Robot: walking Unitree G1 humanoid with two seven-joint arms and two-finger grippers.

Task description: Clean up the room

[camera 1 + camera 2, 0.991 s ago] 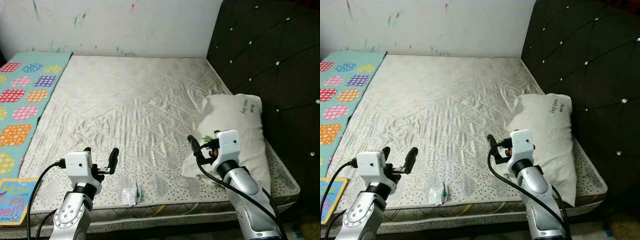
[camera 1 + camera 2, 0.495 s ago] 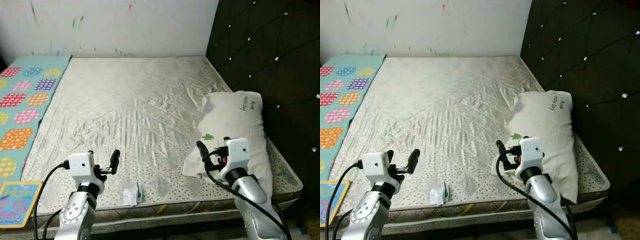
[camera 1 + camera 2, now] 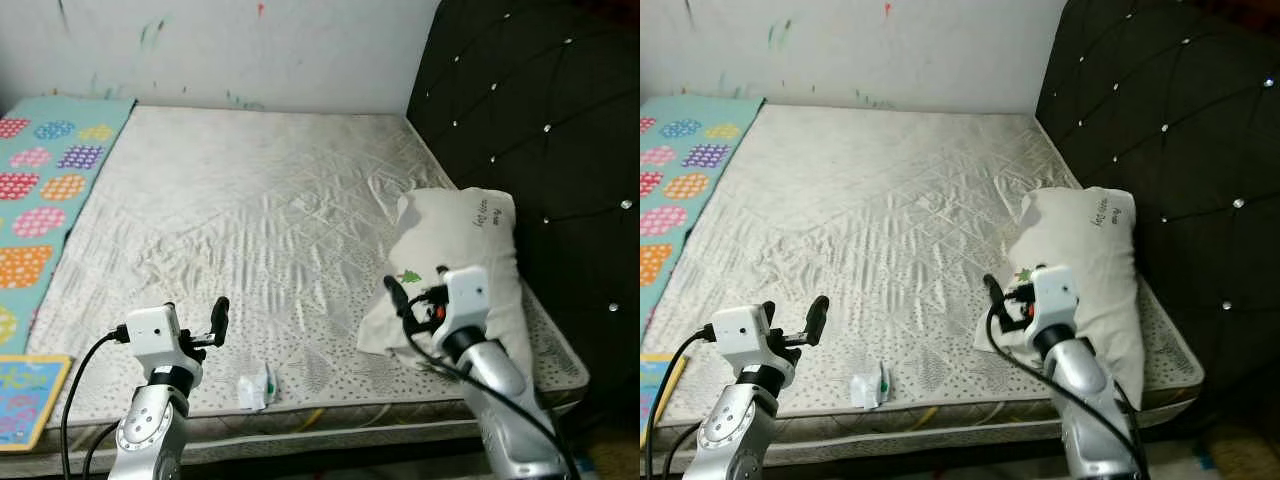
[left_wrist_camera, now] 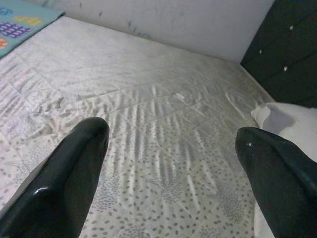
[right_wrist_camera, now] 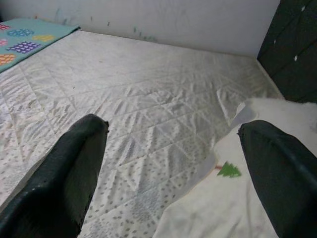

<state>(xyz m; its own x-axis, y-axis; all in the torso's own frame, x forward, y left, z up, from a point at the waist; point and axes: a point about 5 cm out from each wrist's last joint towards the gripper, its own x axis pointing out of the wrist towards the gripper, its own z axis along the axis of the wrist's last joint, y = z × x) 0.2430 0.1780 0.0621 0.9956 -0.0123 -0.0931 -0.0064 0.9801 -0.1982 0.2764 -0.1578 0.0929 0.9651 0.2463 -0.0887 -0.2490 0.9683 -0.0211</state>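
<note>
A bare quilted mattress (image 3: 270, 220) fills the room against a black tufted headboard (image 3: 530, 110), a white pillow (image 3: 460, 260) beside it, a crumpled wrapper (image 3: 256, 387) near the front edge, while the left gripper (image 4: 168, 163) and right gripper (image 5: 173, 168) hover with fingers spread, grasping nothing.

Ahead of my left claw (image 3: 195, 325): bare mattress (image 3: 250, 200), wrinkled but flat, free passage up to the wall (image 3: 250, 50).
Below my left claw, slightly to its right: small crumpled wrapper (image 3: 257, 386) at the mattress edge, the only low item in that lane.
Between my fingers, left wrist view: wide gap, quilted fabric beyond.
Ahead of my right claw (image 3: 415, 305): pillow (image 3: 460, 255) just beside the fingers, blocking travel to the right.
Right of the pillow: dark tufted headboard (image 3: 540, 130), a solid limit.
Far left of my left claw: patterned mat (image 3: 40, 190) lying flat on the mattress.
</note>
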